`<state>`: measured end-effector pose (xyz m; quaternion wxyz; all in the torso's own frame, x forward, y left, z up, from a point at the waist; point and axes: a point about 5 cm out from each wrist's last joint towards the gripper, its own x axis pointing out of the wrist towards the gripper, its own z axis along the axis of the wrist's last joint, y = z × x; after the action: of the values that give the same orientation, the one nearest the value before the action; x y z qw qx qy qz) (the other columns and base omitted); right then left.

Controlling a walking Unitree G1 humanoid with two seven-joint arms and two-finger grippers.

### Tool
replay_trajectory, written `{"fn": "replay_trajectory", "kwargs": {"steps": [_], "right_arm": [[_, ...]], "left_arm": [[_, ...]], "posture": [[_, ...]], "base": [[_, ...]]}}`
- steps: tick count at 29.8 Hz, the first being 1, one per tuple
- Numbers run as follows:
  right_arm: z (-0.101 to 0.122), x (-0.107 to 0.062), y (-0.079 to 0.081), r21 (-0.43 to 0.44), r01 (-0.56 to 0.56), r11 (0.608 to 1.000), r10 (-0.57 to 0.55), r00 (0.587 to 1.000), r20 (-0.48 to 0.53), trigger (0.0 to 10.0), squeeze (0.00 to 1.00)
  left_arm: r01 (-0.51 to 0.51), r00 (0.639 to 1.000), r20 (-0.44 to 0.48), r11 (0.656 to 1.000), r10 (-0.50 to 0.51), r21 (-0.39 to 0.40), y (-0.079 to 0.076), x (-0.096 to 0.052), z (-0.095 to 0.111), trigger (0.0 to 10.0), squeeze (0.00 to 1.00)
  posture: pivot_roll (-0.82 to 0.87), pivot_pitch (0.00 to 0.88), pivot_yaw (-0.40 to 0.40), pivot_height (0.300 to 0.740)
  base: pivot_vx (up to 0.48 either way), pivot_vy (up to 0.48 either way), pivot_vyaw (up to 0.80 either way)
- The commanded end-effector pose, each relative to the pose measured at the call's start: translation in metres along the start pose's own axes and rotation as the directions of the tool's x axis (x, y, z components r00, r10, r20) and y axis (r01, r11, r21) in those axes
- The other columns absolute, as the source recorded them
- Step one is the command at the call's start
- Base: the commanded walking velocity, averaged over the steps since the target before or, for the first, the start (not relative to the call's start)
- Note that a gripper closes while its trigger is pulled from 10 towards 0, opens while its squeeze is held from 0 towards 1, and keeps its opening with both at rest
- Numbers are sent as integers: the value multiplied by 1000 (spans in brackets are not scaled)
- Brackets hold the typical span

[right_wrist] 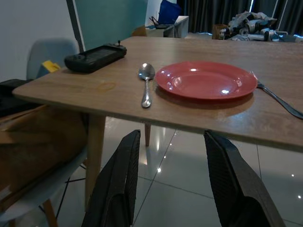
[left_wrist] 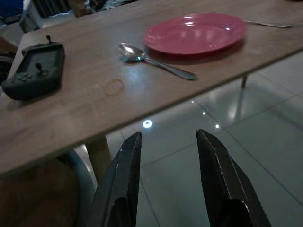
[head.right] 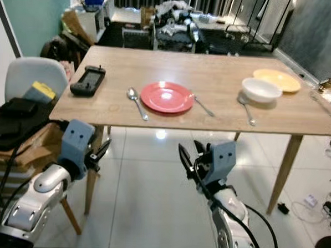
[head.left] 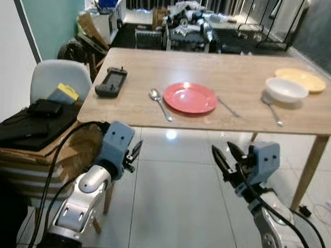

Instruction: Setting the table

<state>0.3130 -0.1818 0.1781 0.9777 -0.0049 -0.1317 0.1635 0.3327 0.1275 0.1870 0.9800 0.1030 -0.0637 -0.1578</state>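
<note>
Hovering below surface [head.left: 240,78] edge, left tool [head.left: 135,152] and right tool [head.left: 223,158] both parted, empty; ahead above them: one red plate [head.left: 189,97], two spoons [head.left: 160,103] [head.left: 272,109], fork [head.left: 228,107], white bowl [head.left: 286,90], yellow plate [head.left: 301,79], game console [head.left: 111,81]; chair [head.left: 59,79] beside left tool

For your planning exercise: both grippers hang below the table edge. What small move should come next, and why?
Probably raise the open right gripper to tabletop height. The red plate already has a spoon and fork beside it, while the white bowl sits against the yellow plate.
</note>
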Motion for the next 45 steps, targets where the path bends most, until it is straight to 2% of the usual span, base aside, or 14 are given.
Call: {"fn": "replay_trajectory", "kwargs": {"steps": [1, 25, 34, 37, 39, 41, 45], "right_arm": [[-2, -2, -3, -2, 11, 1000, -11, 1000, -14, 10000, 0], [0, 2, -1, -3, 7, 1000, -7, 1000, -2, 10000, 0], [3, 4, 0, -31, -5, 1000, 5, 1000, 5, 10000, 0], [6, 2, 7, -51, -57, 997, 57, 998, -5, 10000, 0], [6, -3, 21, -31, -145, 989, 143, 989, -45, 10000, 0], [5, -5, 24, -21, -167, 986, 165, 985, -57, 10000, 0], [-13, -20, 59, 50, -325, 944, 329, 935, -135, 10000, 0]], "left_arm": [[12, 1000, -16, 1000, -12, -6, -4, -1, -4, 10000, 0], [6, 1000, -14, 1000, -6, 2, -1, 1, -4, 10000, 0], [-17, 999, -33, 1000, 16, -21, 4, 1, -5, 10000, 0], [-9, 999, -45, 1000, 8, -4, 2, -1, -7, 10000, 0], [10, 999, -52, 1000, -9, 21, -1, -6, -9, 10000, 0], [14, 999, -53, 1000, -12, 25, -1, -7, -10, 10000, 0], [7, 997, -79, 999, -3, 44, 2, -10, -15, 10000, 0]], "posture": [[51, 85, 79, 740], [68, 63, 84, 740], [70, 65, 85, 740], [72, 67, 85, 740], [71, 71, 83, 740], [71, 73, 80, 740], [76, 78, 74, 740]], "base": [[469, 0, 0], [466, 0, 0], [466, 0, 0], [0, 0, 0], [0, 0, 0], [0, 0, 0], [0, 0, 0]]}}
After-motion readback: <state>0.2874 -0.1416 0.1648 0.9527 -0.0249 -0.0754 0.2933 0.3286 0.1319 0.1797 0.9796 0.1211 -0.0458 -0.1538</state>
